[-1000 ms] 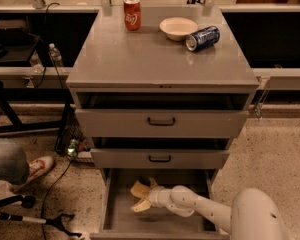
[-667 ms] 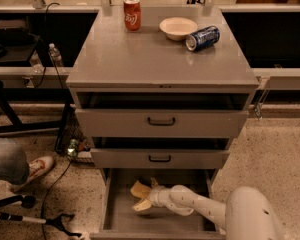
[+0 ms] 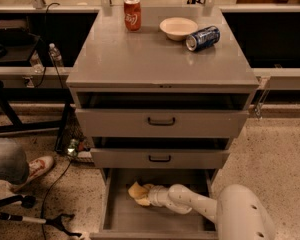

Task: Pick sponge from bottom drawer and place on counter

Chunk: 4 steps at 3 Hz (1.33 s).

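Sponge [image 3: 136,190], wavy yellow, against gripper [image 3: 147,197] in bottom drawer [image 3: 140,220].

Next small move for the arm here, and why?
Probably a short lift, drawn toward the front, if the grip holds. The gripper is down in the open grey bottom drawer, right at the pale yellow sponge, which lies at the back beneath the black-handled grey middle drawer.

The white arm [image 3: 200,206] reaches left from the lower right, stretched low and nearly level. Its gripper [image 3: 149,194] lies inside the drawer [image 3: 130,218], pointing left.
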### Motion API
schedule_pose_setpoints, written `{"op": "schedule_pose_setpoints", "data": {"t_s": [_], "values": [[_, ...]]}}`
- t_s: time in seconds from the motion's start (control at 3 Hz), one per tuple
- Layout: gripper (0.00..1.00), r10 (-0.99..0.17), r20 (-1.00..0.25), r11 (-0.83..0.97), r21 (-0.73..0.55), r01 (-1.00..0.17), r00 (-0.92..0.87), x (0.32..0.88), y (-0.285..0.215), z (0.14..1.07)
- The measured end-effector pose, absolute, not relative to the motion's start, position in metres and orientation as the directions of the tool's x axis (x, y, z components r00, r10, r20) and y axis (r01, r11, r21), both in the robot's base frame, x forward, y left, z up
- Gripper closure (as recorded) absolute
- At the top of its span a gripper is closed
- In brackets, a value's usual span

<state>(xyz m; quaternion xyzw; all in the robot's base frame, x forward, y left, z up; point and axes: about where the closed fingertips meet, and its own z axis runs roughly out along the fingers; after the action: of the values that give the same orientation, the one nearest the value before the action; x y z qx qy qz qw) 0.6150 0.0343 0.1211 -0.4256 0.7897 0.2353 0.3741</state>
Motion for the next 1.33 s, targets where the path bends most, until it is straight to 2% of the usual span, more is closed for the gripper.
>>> {"op": "schedule_pose_setpoints", "data": {"t_s": [0.33, 0.67, 1.0, 1.33], "values": [[0.77, -0.484, -0.801, 0.512, 0.067, -0.856, -0.353, 0.610, 0.035, 0.126], [0.99, -0.432, -0.836, 0.470, 0.113, -0.875, -0.340, 0.596, 0.019, 0.155], [1.00, -0.318, -0.891, 0.439, 0.163, -0.883, -0.323, 0.596, -0.034, 0.216], [1.00, -0.217, -0.935, 0.378, 0.183, -0.908, -0.279, 0.587, -0.055, 0.260]]}}
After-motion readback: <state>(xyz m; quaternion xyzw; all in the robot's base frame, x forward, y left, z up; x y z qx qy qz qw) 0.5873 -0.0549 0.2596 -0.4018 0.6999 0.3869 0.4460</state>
